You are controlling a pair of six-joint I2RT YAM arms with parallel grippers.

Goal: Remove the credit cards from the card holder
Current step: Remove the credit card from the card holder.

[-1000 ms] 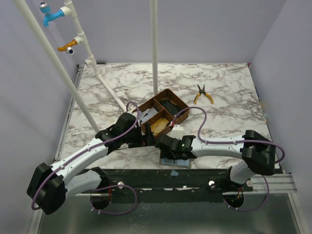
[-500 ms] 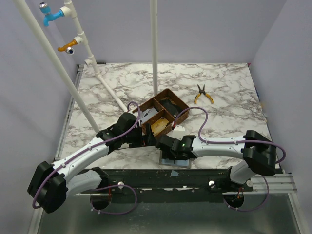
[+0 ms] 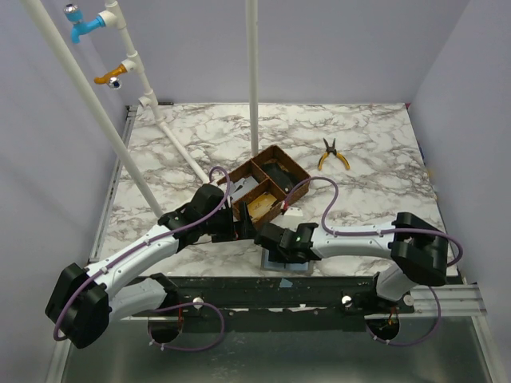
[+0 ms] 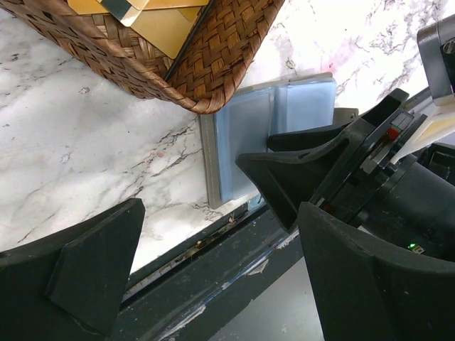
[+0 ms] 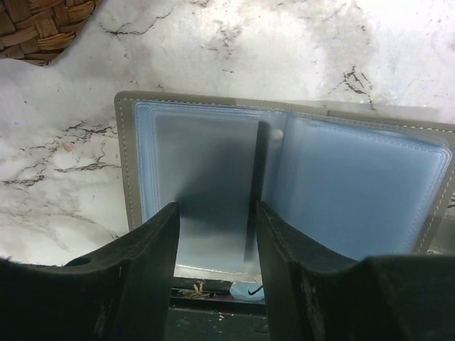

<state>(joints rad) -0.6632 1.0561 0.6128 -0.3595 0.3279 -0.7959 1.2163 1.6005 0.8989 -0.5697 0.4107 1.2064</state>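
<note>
Taps: a blue tap (image 3: 84, 28) and an orange tap (image 3: 109, 76) sit on white pipes (image 3: 88, 112) at the far left.
Writing: any print on the cards is too blurred to read.
Left gripper (image 4: 220, 241): jaws spread wide with nothing between them. It hangs over the table's near edge, just left of the holder.
Table (image 3: 375, 136): white marble with grey veins.
Tray (image 4: 142, 71): brown woven tray with three compartments, standing mid-table.
Tray contents: cards (image 4: 160, 28) lie in the near compartment, a gold one with a darker one partly over it. The far compartment looks dark, and what it holds is unclear.
Holder (image 5: 355, 185): grey, opened flat with the blue-grey inside up. It lies at the table's near edge, just beside the tray's near corner.
Holder contents: clear sleeves on both pages. A pale frosted panel fills the left page; card or sleeve, cannot tell.
Right gripper (image 5: 217, 213): jaws about half apart, poised over the holder's left page. No card is visibly gripped, and contact is unclear.
Pliers (image 3: 333, 154): yellow-handled, well right of the tray.
</note>
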